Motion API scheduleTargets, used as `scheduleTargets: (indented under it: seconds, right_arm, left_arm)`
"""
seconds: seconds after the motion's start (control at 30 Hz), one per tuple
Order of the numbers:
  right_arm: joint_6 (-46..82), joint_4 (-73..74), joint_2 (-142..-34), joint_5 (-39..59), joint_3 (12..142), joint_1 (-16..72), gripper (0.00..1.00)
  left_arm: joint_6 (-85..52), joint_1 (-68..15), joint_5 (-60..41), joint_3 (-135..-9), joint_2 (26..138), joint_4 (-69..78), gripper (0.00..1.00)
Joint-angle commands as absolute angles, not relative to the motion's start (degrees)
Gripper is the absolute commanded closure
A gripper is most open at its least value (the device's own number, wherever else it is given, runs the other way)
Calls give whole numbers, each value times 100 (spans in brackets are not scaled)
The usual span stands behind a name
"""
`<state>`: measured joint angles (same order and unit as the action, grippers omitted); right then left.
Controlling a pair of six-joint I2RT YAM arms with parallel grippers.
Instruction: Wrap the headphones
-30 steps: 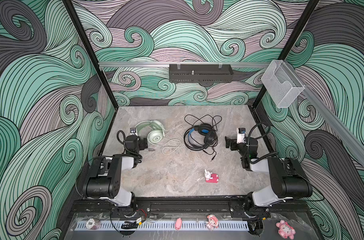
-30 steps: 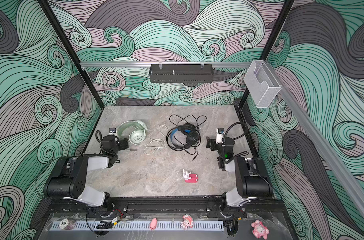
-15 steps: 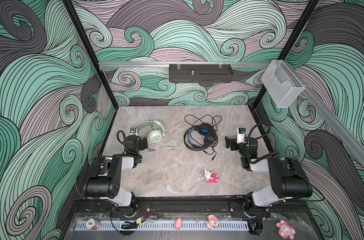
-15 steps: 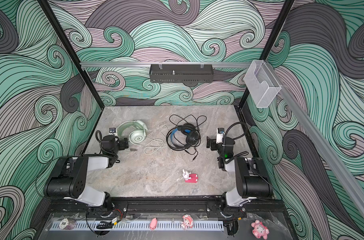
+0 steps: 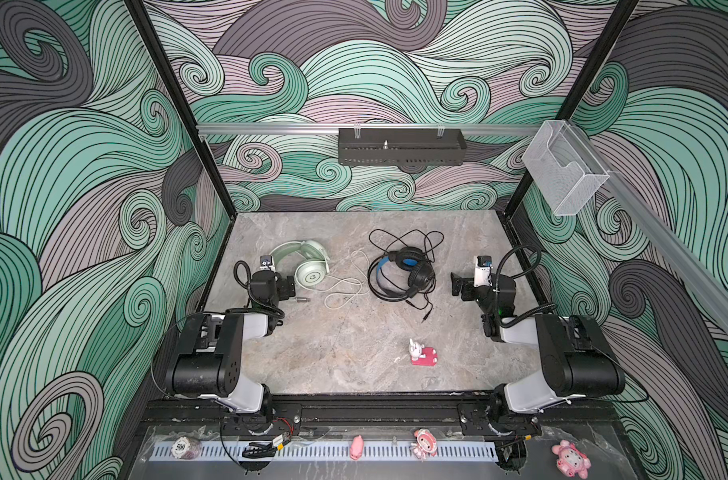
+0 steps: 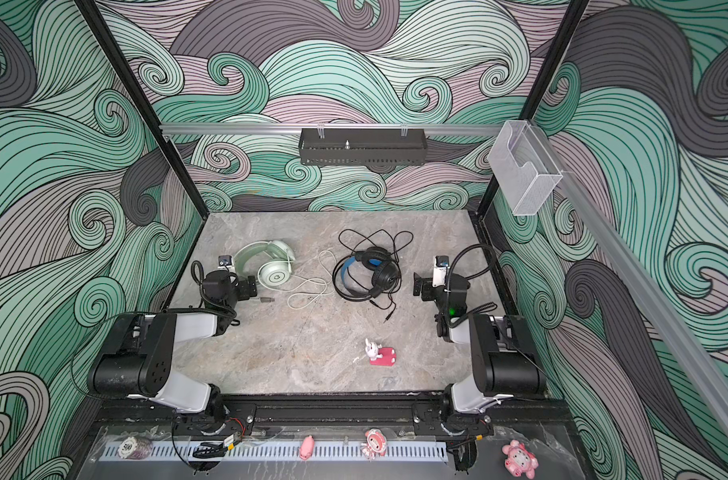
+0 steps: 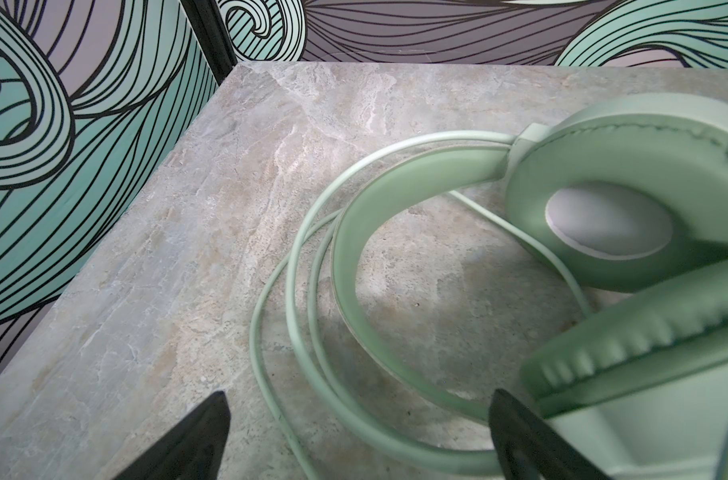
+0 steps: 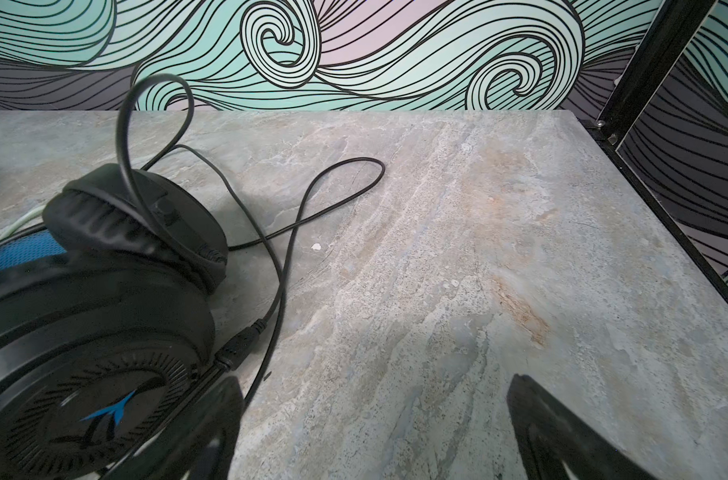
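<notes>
Mint-green plastic fills your left wrist view. The mint headset point(image 7: 528, 174) lies flat on the table point(image 7: 167, 257) right in front of the left pincer point(image 7: 358, 415). That pincer is spread wide and gripping nothing. The band and a few loops of pale cable point(image 7: 252, 328) curve across the gap between its tips, and nothing is pinched. One fingertip sits hard up against the near earcup, but I honestly can't tell if it's touching. In both top views the rest of that cable trails away from the earcup in loose loops on the inner side of the pincer, and its plug point(image 5: 302, 299) lies just beside the fingers. Over on your other side, the right pincer point(image 8: 375, 386) is spread just as wide and empty, low over bare stone. The black headset point(image 8: 96, 324) sits on its inner side. The earcup with the blue logo is right by one finger in the wrist view, though the top views show a gap between them. Its black cable point(image 8: 120, 129) is unwrapped, arcing up over the far earcup and sprawling out ahead of the pincer. A little pink toy point(image 5: 424, 356) sits well back from both pincers, toward the arm bases.
</notes>
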<state>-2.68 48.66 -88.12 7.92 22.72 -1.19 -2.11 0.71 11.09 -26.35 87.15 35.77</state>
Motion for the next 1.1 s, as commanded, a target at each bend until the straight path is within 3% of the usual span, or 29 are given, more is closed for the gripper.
scheduleTargets:
  seconds: [0.0, 0.77, 0.9, 0.93, 1.07]
  right_arm:
    - [-237, 4905, -8819, 757, 2294, -96, 1]
    - [-215, 4893, -8807, 512, 2346, -34, 0]
    - [-244, 2274, -7987, 50, 3427, 237, 0]
    - [-182, 1995, -7841, -238, 3597, 372, 0]
    - [660, 1008, -7587, -1062, 4335, 685, 1]
  left_arm:
    - [-268, 126, 1046, -2744, 8728, 3717, 2]
    - [-271, 140, 1008, -2749, 8730, 3705, 1]
    - [-131, 140, 1003, -2948, 8400, 3229, 2]
    - [-361, 145, 1212, -3224, 8219, 2297, 1]
    - [-660, 150, 1218, -3597, 7598, 998, 2]
